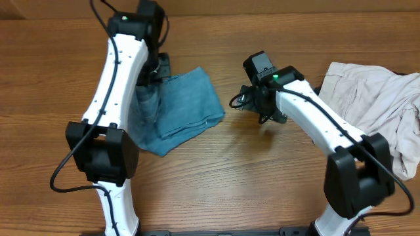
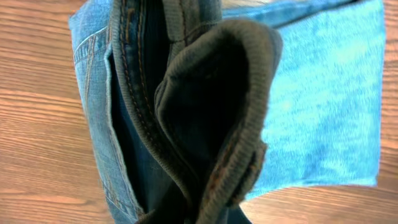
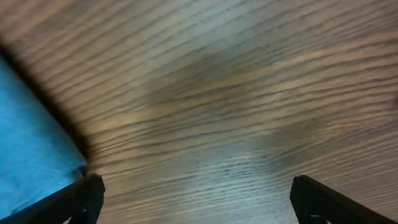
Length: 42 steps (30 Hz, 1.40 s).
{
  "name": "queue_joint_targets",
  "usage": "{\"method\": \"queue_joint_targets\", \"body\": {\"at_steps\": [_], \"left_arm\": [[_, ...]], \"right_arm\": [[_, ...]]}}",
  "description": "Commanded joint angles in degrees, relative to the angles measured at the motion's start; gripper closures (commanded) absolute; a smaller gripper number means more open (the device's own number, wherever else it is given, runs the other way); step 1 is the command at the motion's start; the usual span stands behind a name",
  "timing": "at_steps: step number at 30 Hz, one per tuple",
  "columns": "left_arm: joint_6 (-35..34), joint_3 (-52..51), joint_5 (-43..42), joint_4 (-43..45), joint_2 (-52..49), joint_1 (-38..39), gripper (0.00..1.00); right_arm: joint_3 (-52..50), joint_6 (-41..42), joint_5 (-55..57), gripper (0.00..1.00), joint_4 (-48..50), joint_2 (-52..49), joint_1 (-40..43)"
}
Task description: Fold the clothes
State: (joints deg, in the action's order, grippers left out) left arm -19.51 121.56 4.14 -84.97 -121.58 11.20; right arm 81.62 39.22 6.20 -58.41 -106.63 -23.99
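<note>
The light blue denim jeans (image 1: 187, 105) lie folded on the wooden table, left of centre. My left gripper (image 1: 155, 68) is at their far left end and holds the waistband lifted. In the left wrist view the waistband (image 2: 211, 124) with tan stitching hangs right in front of the camera and hides the fingers, while the rest of the denim (image 2: 323, 93) lies flat below. My right gripper (image 1: 237, 101) is open and empty, just right of the jeans. In the right wrist view its fingertips (image 3: 199, 202) frame bare wood, with a corner of the jeans (image 3: 25, 155) at the left.
Beige trousers (image 1: 367, 98) lie in a heap at the far right of the table. The wooden table (image 1: 230, 170) is bare in front of the jeans and between the arms.
</note>
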Motion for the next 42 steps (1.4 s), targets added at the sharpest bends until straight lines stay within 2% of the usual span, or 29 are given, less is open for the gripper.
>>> {"method": "queue_joint_targets", "body": {"at_steps": [1, 5, 8, 13, 15, 19, 21, 23, 24, 25, 27, 29, 31, 37, 40, 41, 42], "left_arm": [[-2.64, 1.97, -4.00, -0.50, 0.42, 2.32, 0.96], [-4.17, 1.97, -6.93, 0.17, 0.42, 2.86, 0.96], [-10.60, 1.97, -8.28, 2.86, 0.42, 3.23, 0.96], [-15.02, 1.95, -13.35, 7.41, 0.42, 3.32, 0.96], [-16.55, 1.95, -14.32, 9.03, 0.42, 3.67, 0.89], [-16.96, 1.95, -14.38, 9.42, 0.39, 4.55, 0.90], [-16.96, 1.95, -14.40, 10.12, 0.39, 4.96, 0.77], [-16.98, 1.95, -14.73, 11.06, 0.39, 5.70, 0.83], [-16.96, 1.95, -14.73, 11.58, 0.39, 5.99, 0.82], [-16.98, 1.95, -14.73, 11.85, 0.39, 6.14, 0.75], [-17.07, 1.95, -14.73, 12.00, 0.39, 6.62, 0.84], [-17.42, 1.95, -14.73, 12.33, 0.39, 6.88, 0.80], [-18.69, 1.95, -14.73, 12.46, 0.39, 6.95, 0.86], [-19.17, 1.92, -16.24, 14.88, 0.39, 8.02, 0.85], [-19.30, 1.92, -16.22, 16.09, 0.39, 8.92, 0.81], [-19.28, 1.92, -16.20, 16.24, 0.39, 9.22, 0.61], [-19.28, 1.92, -16.20, 16.24, 0.39, 9.27, 0.54]], "right_arm": [[-0.26, 3.06, 1.31, 0.00, 1.25, -0.81, 0.17], [-0.26, 3.04, 1.27, 0.00, 3.28, -0.83, 0.17], [-0.26, 4.13, 1.29, 0.00, 4.55, -0.83, 0.17], [-0.31, 5.88, 1.27, 0.00, 7.52, -0.83, 0.17], [-0.31, 5.86, 1.29, 0.00, 7.37, -0.83, 0.17], [-0.31, 6.05, 1.29, 0.01, 7.37, -0.83, 0.17], [-0.31, 6.05, 1.29, 0.01, 7.13, -0.83, 0.17], [-0.31, 6.05, 1.29, 0.01, 6.95, -0.83, 0.17], [-0.31, 6.05, 1.29, 0.01, 6.95, -0.83, 0.17], [-0.31, 6.05, 1.29, 0.01, 6.95, -0.83, 0.17], [-0.31, 6.05, 1.29, 0.01, 6.97, -0.83, 0.17], [-0.31, 6.05, 1.29, 0.01, 6.97, -0.83, 0.17], [-0.31, 6.05, 1.29, 0.01, 6.95, -0.83, 0.17], [-0.31, 6.05, 1.29, 0.01, 6.93, -0.83, 0.17], [-0.31, 6.03, 1.29, 0.01, 6.88, -0.83, 0.17], [-0.31, 6.03, 1.29, 0.01, 6.73, -0.83, 0.17], [-0.31, 6.03, 1.29, 0.01, 6.71, -0.83, 0.17]]}}
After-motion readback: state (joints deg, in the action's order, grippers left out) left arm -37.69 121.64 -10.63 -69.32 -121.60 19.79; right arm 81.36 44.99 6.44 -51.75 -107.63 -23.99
